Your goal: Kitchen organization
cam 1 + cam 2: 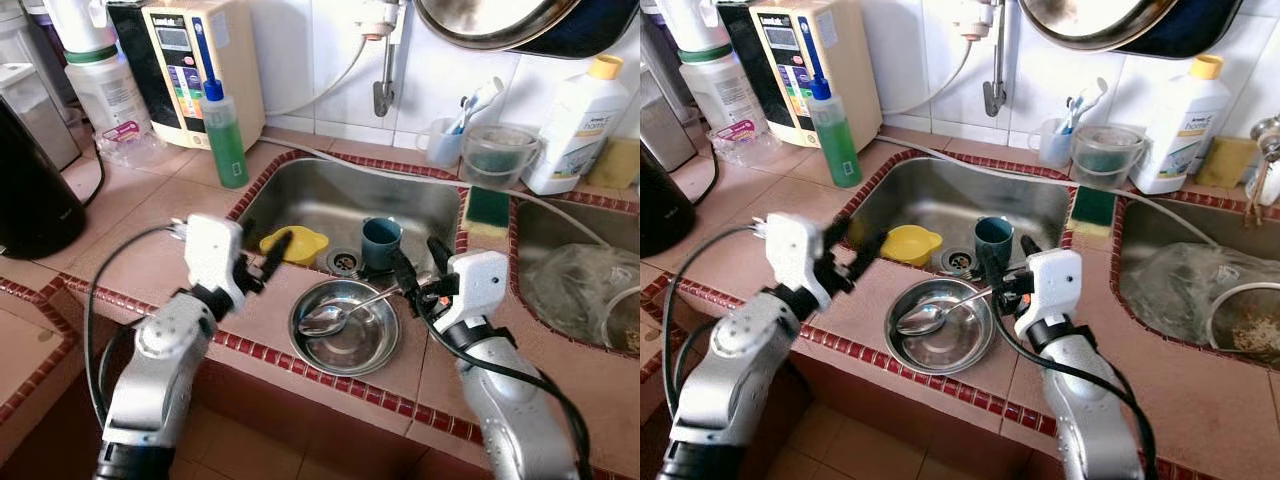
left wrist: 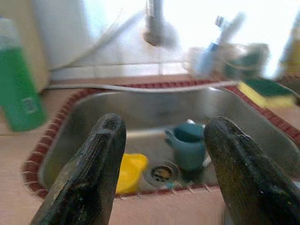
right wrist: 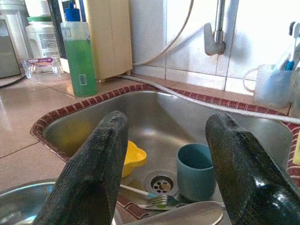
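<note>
The steel bowl (image 1: 345, 328) sits on the tiled ledge at the front edge of the sink (image 1: 300, 190), with a large spoon (image 1: 335, 316) lying in it, the spoon's handle slanting up toward the right gripper (image 1: 418, 268). That gripper hovers just beside the bowl's rim, over the end of the handle, its two black fingers spread apart and holding nothing. The left gripper (image 1: 262, 252) hangs on the other side of the bowl, near the sink's front corner, fingers likewise parted and empty.

Beyond both grippers, down in the basin, a teal cup (image 1: 381, 243) stands upright beside the drain (image 1: 343, 262), and a yellow cup (image 1: 294, 244) lies close below the left gripper. The right wrist view shows a fork (image 3: 159, 200) lying by the drain.

The likely trouble is the bowl's perch: it rests on a narrow strip between basin and counter edge, so a nudge from either gripper could slide it into the sink or off the front. A pinch on the thin, round handle may slip, or lever the spoon and tip the bowl. Reaching past for the cups risks clipping the handle.
</note>
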Available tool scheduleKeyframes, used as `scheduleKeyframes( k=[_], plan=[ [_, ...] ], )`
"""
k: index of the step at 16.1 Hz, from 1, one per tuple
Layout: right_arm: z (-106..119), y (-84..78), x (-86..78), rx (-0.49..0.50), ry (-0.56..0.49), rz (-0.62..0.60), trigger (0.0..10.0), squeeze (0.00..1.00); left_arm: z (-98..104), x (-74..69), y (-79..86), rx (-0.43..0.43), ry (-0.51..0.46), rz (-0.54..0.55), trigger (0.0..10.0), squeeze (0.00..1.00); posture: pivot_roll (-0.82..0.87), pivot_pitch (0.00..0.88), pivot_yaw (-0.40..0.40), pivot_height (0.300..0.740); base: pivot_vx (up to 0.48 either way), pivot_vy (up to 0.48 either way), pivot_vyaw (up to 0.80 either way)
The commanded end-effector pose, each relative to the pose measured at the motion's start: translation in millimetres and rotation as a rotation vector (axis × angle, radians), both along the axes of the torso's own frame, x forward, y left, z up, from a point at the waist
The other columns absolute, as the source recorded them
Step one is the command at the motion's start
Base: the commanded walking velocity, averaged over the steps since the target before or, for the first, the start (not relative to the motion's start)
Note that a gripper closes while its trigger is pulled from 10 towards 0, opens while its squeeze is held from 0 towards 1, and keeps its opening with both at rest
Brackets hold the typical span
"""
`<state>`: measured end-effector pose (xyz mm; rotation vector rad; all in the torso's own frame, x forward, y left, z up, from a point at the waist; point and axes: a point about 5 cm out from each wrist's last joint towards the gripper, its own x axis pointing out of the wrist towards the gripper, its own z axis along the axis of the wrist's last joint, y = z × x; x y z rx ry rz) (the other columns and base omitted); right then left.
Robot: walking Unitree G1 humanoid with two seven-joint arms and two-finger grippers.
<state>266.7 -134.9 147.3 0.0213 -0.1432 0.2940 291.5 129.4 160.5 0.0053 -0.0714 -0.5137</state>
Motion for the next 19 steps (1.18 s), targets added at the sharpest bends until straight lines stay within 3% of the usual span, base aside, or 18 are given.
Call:
scheduleKeyframes(
  k=[1, 3, 12, 13, 19],
  plan=[
    [-7.0, -3.6, -0.6, 0.016, 0.031, -0.024, 10.0, 0.0, 1.0, -4.4, -1.0, 0.047, -0.018, -0.028, 10.0, 0.0, -0.25, 0.0, 0.066, 0.74, 0.0, 0.0, 0.0],
    [-16.4, -7.1, -3.3, 0.059, 0.072, -0.067, 10.0, 0.0, -5.3, -10.4, -5.8, 0.115, -0.015, -0.086, 10.0, 0.0, -0.25, 0.0, 0.07, 0.74, 0.0, 0.0, 0.0],
    [-40.4, -11.9, -12.6, 0.058, 0.152, -0.122, 10.0, 0.0, 1.3, -22.8, -27.4, 0.16, -0.064, -0.244, 10.0, 0.0, -0.26, 0.0, 0.077, 0.74, 0.0, 0.0, 0.0],
    [-41.9, -11.6, -12.0, 0.145, 0.174, -0.093, 10.0, 0.0, 1.4, -22.6, -29.1, 0.165, -0.068, -0.248, 10.0, 0.0, -0.26, 0.0, 0.076, 0.74, 0.0, 0.0, 0.0],
    [-40.5, -17.1, -6.1, 0.347, 0.21, -0.094, 10.0, 0.0, 3.9, -26.4, -33.3, 0.161, -0.069, -0.27, 10.0, 0.0, -0.25, 0.0, 0.075, 0.74, 0.0, 0.0, 0.0]
  ],
)
